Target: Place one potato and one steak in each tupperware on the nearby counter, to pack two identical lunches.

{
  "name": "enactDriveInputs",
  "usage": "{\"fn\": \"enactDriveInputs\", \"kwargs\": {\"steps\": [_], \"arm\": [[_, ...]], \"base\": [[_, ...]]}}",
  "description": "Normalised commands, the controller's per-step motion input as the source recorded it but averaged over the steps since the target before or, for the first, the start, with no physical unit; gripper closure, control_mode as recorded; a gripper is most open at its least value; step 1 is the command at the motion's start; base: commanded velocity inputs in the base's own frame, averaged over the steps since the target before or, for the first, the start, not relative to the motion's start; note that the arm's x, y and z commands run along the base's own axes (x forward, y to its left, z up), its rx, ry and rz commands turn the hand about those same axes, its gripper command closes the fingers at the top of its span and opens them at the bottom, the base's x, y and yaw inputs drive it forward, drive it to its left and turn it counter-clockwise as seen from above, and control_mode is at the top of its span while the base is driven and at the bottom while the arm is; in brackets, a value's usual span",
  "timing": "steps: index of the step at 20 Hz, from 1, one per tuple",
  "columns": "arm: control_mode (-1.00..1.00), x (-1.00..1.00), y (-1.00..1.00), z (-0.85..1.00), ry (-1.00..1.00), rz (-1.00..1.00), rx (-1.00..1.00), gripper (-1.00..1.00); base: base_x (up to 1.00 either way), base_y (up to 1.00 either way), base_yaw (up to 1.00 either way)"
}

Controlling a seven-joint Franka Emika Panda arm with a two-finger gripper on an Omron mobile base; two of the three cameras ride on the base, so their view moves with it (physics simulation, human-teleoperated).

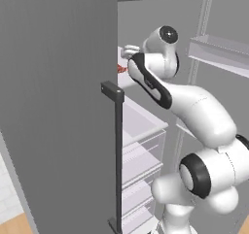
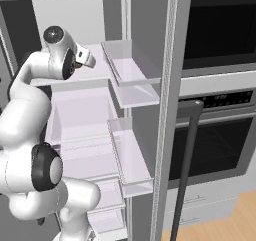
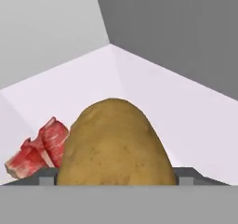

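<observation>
Inside an open fridge, on an upper shelf [image 3: 153, 88], a potato [image 3: 115, 144] sits right at the claw, whose grip I cannot tell. A steak [image 3: 39, 151] lies just beside it. Withdrawing carelessly could drop the potato or nudge the steak.

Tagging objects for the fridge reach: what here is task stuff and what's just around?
Job:
- potato, right in front of the end effector
- steak, beside and partly behind the potato, on the fridge shelf

Just there:
- fridge door with dark handle
- door bins
- oven
</observation>
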Motion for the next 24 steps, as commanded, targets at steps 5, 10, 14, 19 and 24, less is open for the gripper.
{"fn": "enactDriveInputs", "kwargs": {"steps": [5,10,14,19,24], "arm": [[-1.00,-1.00,-0.22,0.35,-0.43,0.04,0.12,1.00],[-1.00,-1.00,-0.02,0.44,-0.19,0.10,0.01,1.00],[-1.00,-1.00,0.00,0.06,0.05,0.12,-0.08,1.00],[-1.00,-1.00,0.00,-0.35,0.32,0.08,-0.22,1.00],[-1.00,-1.00,0.00,-0.76,0.57,0.05,-0.34,1.00]], "base": [[0.00,0.00,0.00],[0.00,0.00,0.00],[0.00,0.00,0.00],[0.00,0.00,0.00],[0.00,0.00,0.00]]}}
